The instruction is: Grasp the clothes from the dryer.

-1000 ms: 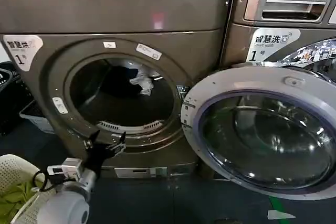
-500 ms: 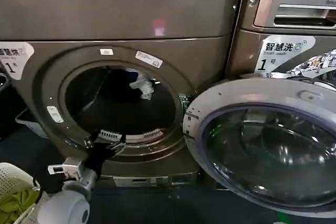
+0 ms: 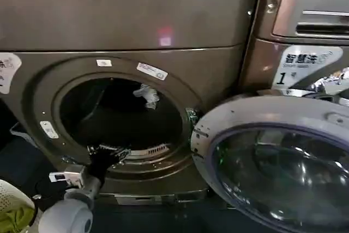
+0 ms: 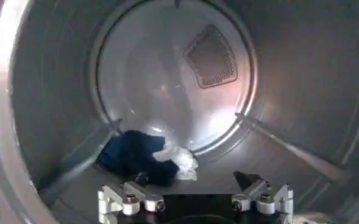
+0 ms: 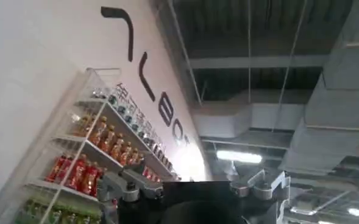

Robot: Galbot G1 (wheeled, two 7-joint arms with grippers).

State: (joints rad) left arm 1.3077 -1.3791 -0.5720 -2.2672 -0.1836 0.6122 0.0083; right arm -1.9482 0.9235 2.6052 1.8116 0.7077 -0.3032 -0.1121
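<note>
The dryer [image 3: 136,20] stands with its round porthole open. Deep in the steel drum [image 4: 39,91] lie the clothes: a dark navy garment [image 4: 130,157] with a smaller white cloth [image 4: 182,162] against it. From the head view the white cloth [image 3: 146,95] shows at the back of the dark opening. My left gripper [image 3: 107,153] sits at the porthole's lower rim, open and holding nothing. In the left wrist view its open fingertips [image 4: 194,179] are well short of the clothes. My right gripper [image 5: 192,187] is held away from the dryer, facing a shelf wall and ceiling.
The dryer's door [image 3: 272,162] hangs open to the right, in front of the LG machine [image 3: 305,20]. A cream basket [image 3: 10,200] with yellow-green cloth is at the lower left. Raised drum baffles [image 4: 81,159] [image 4: 292,151] flank the clothes. A lint grille [image 3: 154,150] lines the lower rim.
The dryer has slid down and grown larger in the head view. My left gripper has advanced from below the porthole's rim to its lower edge.
</note>
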